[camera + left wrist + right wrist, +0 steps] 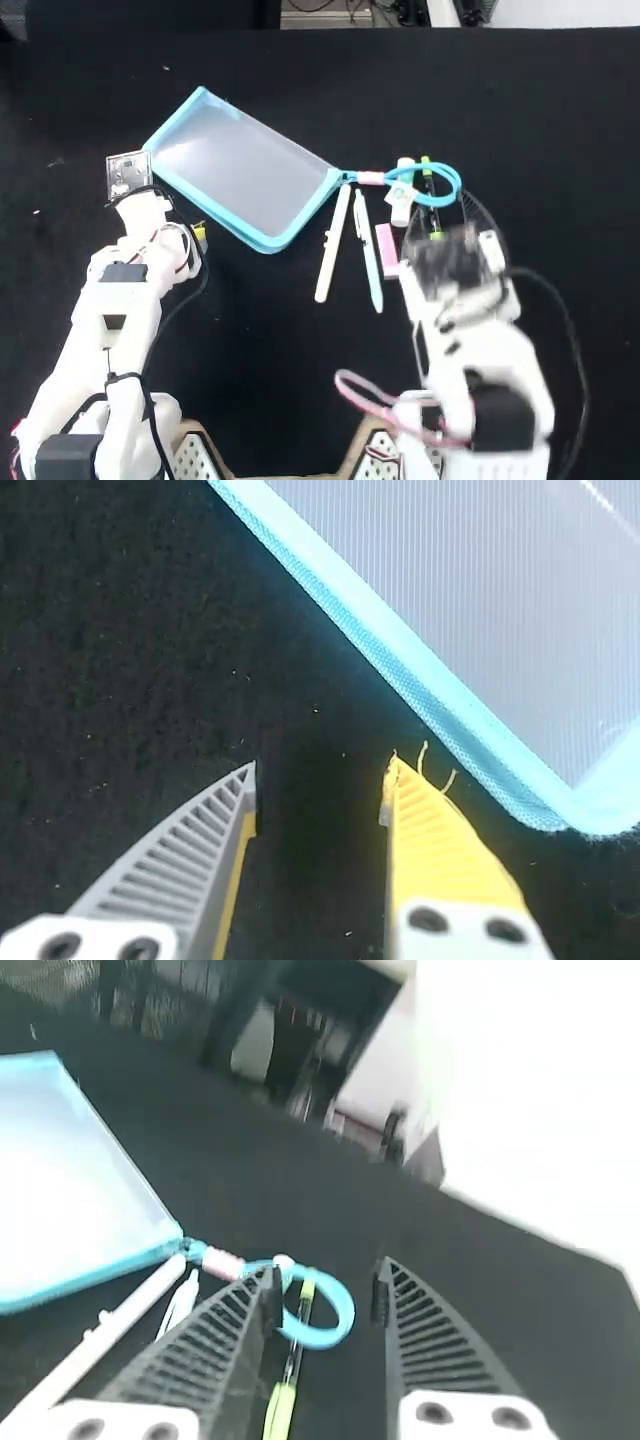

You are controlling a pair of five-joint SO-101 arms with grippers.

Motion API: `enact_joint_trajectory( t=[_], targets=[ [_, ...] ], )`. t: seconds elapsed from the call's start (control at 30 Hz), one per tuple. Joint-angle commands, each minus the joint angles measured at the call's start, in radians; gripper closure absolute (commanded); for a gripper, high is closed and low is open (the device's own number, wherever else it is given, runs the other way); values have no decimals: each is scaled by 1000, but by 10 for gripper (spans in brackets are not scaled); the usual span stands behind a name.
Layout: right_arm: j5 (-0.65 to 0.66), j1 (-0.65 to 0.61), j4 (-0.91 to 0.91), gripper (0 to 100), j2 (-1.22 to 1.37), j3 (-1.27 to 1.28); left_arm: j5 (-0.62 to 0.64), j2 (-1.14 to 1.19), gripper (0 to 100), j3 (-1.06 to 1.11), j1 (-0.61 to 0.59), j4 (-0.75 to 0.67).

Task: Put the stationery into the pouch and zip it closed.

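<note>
The light blue pouch [240, 178] with a translucent face lies flat at the centre left, its blue loop strap [440, 185] stretched out to the right. Beside its zip end lie a white pen [332, 245], a pale blue pen [368, 255], a pink eraser [386, 250], a small white item [402, 195] and a green-black pen [430, 195]. My left gripper [320, 785] is open just off the pouch's edge [440, 720], low over the mat. My right gripper [325, 1285] is open above the strap [320, 1312] and green pen [285, 1385], holding nothing.
A black mat [300, 360] covers the table. Both arm bases stand at the near edge, and a pink cable [365, 400] loops by the right one. Room furniture shows beyond the far edge [300, 1050].
</note>
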Motion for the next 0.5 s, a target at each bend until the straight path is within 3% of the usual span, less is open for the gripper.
enact_joint_trajectory(
  t=[0.0,0.23,0.47],
  targets=[
    [5,69,-8,846,375,-183,6,-5,797,-5,5,-15],
    [9,132,-8,845,816,-395,5,-5,797,5,5,-21],
    [11,150,-8,773,1136,-561,5,-5,797,5,5,-21]
  ],
)
